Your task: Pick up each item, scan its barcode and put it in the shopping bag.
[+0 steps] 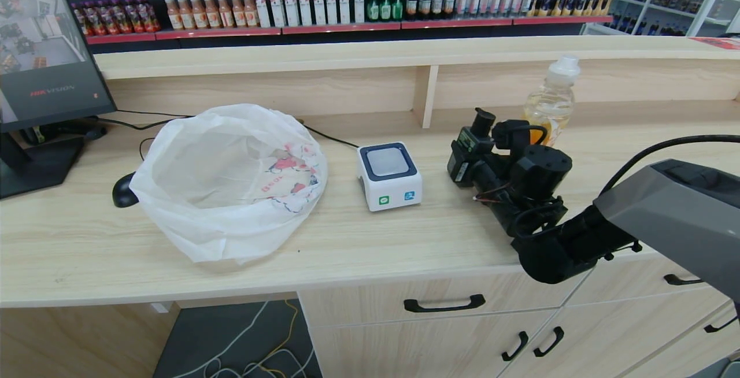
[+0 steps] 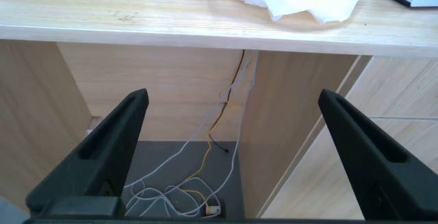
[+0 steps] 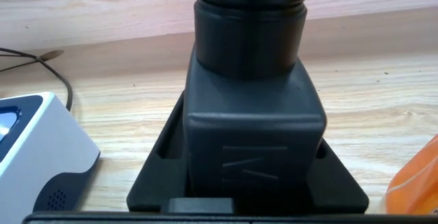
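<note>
Dark bottle (image 3: 254, 128) inside right tool (image 1: 477, 155)

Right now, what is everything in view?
bag: one, white, counter, left of scanner
scanner: one, white, dark top, mid-counter
dark bottle: one, black, in right gripper
drink bottle: one, yellowish, counter behind right gripper
mouse: one, black, left of bag
monitor: one, black, counter's left end
shelf bottles: many, mixed, back shelf
cables: several, white and yellow, under counter
left gripper: one, black, open, in front of counter edge
right gripper: one, black, shut on dark bottle
</note>
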You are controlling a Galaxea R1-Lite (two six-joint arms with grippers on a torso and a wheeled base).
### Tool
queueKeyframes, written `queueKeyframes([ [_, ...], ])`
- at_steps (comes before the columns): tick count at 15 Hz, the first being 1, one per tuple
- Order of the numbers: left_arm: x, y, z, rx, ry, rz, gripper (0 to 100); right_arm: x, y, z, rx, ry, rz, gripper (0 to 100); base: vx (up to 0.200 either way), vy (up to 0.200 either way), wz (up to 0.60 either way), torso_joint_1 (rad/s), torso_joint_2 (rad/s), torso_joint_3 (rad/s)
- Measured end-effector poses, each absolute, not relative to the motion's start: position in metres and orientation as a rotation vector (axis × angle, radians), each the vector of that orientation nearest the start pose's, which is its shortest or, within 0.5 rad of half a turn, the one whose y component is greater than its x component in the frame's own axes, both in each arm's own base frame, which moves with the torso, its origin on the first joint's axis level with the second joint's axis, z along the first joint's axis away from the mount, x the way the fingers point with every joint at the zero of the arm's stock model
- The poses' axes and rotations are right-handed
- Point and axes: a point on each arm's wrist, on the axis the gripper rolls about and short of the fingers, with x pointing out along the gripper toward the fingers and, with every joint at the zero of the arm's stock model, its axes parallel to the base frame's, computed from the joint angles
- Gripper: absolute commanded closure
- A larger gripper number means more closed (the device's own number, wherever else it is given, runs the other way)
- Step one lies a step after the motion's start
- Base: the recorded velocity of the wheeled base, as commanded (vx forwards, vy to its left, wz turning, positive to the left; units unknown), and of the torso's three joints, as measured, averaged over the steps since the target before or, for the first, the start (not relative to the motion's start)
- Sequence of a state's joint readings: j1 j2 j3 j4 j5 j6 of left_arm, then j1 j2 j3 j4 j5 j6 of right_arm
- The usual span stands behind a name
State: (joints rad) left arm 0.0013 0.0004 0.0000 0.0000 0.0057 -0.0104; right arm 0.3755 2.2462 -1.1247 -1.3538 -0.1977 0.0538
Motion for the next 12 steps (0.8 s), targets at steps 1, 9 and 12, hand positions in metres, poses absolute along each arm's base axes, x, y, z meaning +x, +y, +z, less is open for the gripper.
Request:
queueKeyframes([
  [1, -0.023, 0.000, 0.075, -0.010, 0.000, 0.007, 0, 0.402, 0.154, 0.133, 0.119, -0.221, 0.183, 100, 0.000, 0.000, 0.00, 0.000, 0.00, 0.000],
  [9, -0.023, 0.000, 0.075, -0.010, 0.000, 0.007, 0, 0.391, 0.157, 0.157, 0.125, -0.271, 0.187, 100, 0.000, 0.000, 0.00, 0.000, 0.00, 0.000],
  [12, -0.023, 0.000, 0.075, -0.010, 0.000, 0.007, 0, 0.375, 0.167, 0.167, 0.138, -0.289, 0.209, 100, 0.000, 0.000, 0.00, 0.000, 0.00, 0.000],
])
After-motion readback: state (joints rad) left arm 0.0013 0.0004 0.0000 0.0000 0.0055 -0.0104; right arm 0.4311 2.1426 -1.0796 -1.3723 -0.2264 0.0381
